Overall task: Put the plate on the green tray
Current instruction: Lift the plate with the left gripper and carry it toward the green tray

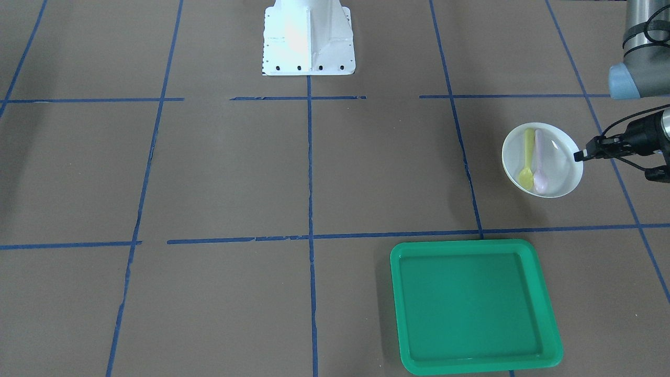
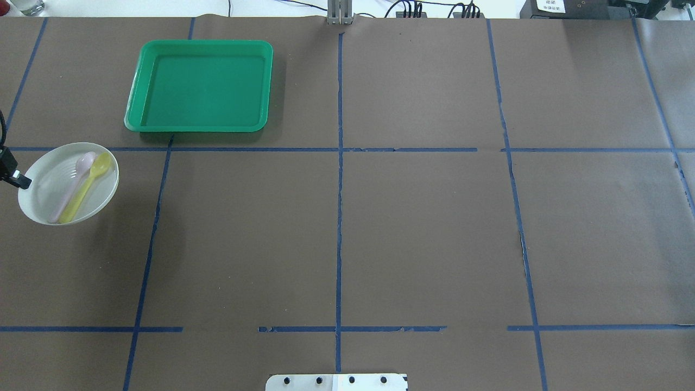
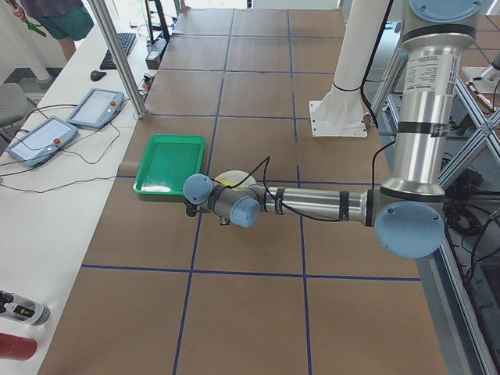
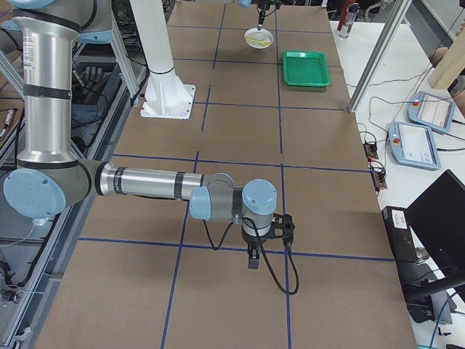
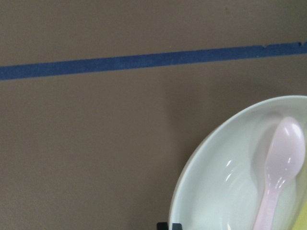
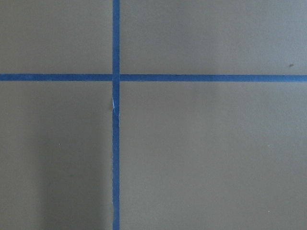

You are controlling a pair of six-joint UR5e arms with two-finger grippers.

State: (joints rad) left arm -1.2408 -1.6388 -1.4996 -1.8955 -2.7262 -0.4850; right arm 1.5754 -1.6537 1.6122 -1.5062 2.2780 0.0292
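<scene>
Grey-and-blue R arm, near & large, reaches low over brown table w/ blue tape grid; R gripper points down. Far end: small round white plate near bright green rectangular plastic tray, not touching.

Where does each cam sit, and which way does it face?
Front-facing: across table, facing robot; base, left gripper at plate.
Overhead: above table, looking straight down; shares plate, green tray with front-facing.
Exterior left: table's left end; left arm near.
Exterior right: right end; right arm near.
Left wrist: down on plate rim.
Right wrist: down on blue tape.
</scene>
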